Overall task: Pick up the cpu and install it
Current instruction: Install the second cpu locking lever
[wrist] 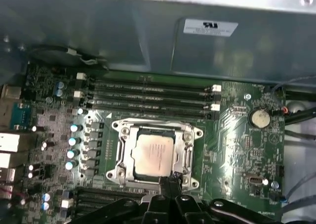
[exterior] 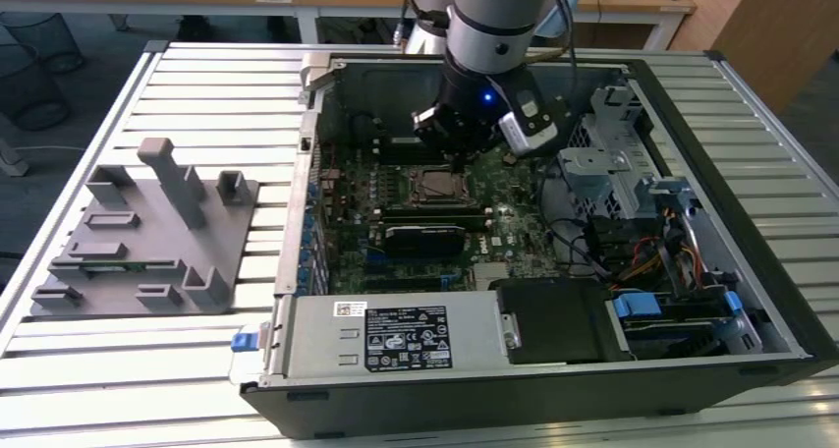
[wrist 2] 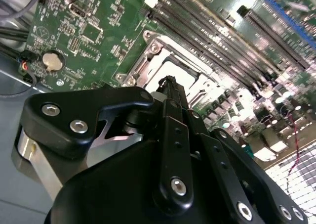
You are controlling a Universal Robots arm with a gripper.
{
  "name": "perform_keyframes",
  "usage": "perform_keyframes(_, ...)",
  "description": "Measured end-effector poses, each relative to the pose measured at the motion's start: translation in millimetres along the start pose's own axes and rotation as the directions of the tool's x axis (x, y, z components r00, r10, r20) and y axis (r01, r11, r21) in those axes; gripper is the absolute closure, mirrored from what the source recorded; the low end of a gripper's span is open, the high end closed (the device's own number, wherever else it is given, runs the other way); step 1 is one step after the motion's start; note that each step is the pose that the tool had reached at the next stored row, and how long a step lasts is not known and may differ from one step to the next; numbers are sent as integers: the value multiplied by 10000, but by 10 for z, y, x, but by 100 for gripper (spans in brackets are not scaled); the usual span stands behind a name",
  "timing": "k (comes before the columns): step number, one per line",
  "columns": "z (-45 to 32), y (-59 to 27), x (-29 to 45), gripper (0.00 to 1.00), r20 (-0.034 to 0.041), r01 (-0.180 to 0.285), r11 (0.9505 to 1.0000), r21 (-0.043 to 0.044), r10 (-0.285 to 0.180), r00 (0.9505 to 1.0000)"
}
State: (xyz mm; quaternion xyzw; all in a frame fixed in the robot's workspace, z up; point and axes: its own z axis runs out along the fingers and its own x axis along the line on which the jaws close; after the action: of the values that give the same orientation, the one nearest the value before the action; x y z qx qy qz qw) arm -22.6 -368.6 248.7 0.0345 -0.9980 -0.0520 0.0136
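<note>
**CPU seated in the socket, claw just off its edge**

Down inside the open black tower case [exterior: 734, 271], over the green motherboard [wrist: 237, 135]. Small flat square silver-topped cpu [wrist: 154, 153] lying flat within the dark metal-framed socket [wrist: 157, 155], square to the frame, resting in place rather than carried. In the first wrist view, black gripper [wrist: 170, 178] poking in at about 5 o'clock from the chip, tips right at the socket frame's edge, just beside the chip. Fingers drawn together into one narrow point, nothing pinched between them by the look of it. In the second wrist view, same narrow black tip [wrist 2: 170, 81] standing over the bright metal frame, chip pale behind it at about 1 o'clock. Touching or only hovering close: cannot tell. Chip square, so no long axis to speak of. In the exterior view, socket [exterior: 435, 183] sitting just under the arm's wrist. Long black memory slots [wrist: 148, 98] at 12 o'clock of the socket, round silver coin battery [wrist: 259, 117] out at 2 o'clock. Grey moulded parts holder [exterior: 144, 242] well apart, at 9 o'clock of the case on the slatted metal table [exterior: 118, 360].
</note>
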Motion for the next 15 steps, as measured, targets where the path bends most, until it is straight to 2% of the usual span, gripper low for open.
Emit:
perform_keyframes(9, -1, -67, 8, 89, -25, 221, 9998, 6, -221, 9998)
perform_keyframes(15, 27, -124, 98, 89, -32, 291, 9996, 7, -291, 9996)
